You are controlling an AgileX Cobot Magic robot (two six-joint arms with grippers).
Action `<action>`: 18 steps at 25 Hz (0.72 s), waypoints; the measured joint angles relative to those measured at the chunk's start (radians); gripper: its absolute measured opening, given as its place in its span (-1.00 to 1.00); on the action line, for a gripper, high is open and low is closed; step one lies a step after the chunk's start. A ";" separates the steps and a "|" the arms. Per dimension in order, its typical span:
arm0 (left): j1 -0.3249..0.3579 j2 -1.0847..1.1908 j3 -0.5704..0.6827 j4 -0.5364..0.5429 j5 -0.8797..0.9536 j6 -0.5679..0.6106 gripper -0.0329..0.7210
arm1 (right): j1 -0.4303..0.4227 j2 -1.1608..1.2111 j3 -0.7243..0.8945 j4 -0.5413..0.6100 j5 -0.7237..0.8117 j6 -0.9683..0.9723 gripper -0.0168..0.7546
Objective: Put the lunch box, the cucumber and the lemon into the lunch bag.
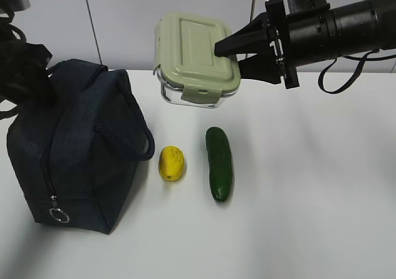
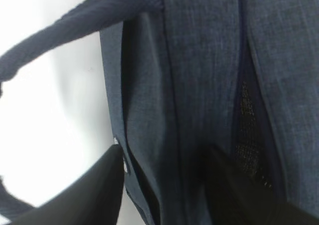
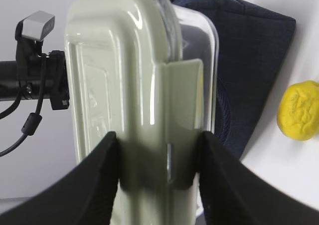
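Holding the lunch box (image 1: 197,59) up off the surface (image 1: 309,198) in my right jaws (image 1: 238,55), I judge the job barely begun: nothing has gone into the lunch bag (image 1: 74,143) as far as I can see. The lemon (image 1: 172,163) and the cucumber (image 1: 219,163) both lie on the surface below and a little ahead of those jaws, side by side but apart, the lemon just beside the bag. All three items are left to load.

My right jaws are clamped on the box's near end, one finger on the sage-green lid and one on the clear base, straddling a lid clip; the bag sits beyond the box, past the fingertips.

My left jaws (image 2: 167,185) stand partly open over the bag's top. A strip of navy fabric runs between the fingers, and the zipper slit gapes just outside the right finger, showing mesh. I cannot tell whether they pinch that fabric or merely hang around it.
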 joint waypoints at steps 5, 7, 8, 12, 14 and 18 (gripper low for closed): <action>0.000 0.039 0.000 -0.043 0.015 0.026 -0.63 | 0.000 0.000 0.000 0.002 -0.002 0.000 -0.05; 0.000 0.039 -0.007 -0.079 0.029 0.047 -0.84 | 0.000 0.000 0.000 0.007 -0.002 0.000 -0.05; 0.000 0.039 -0.018 -0.101 0.036 0.053 -0.89 | 0.001 0.000 0.000 0.013 -0.002 0.000 -0.05; 0.000 0.039 -0.069 -0.178 0.080 0.060 -0.93 | 0.002 0.000 0.000 0.056 -0.002 0.000 -0.05; 0.000 0.039 -0.097 -0.209 0.100 0.062 -0.94 | 0.002 0.000 0.000 0.087 -0.002 0.000 -0.05; 0.000 0.039 -0.108 -0.277 0.106 0.062 -0.94 | 0.002 0.000 0.000 0.141 -0.004 0.000 -0.05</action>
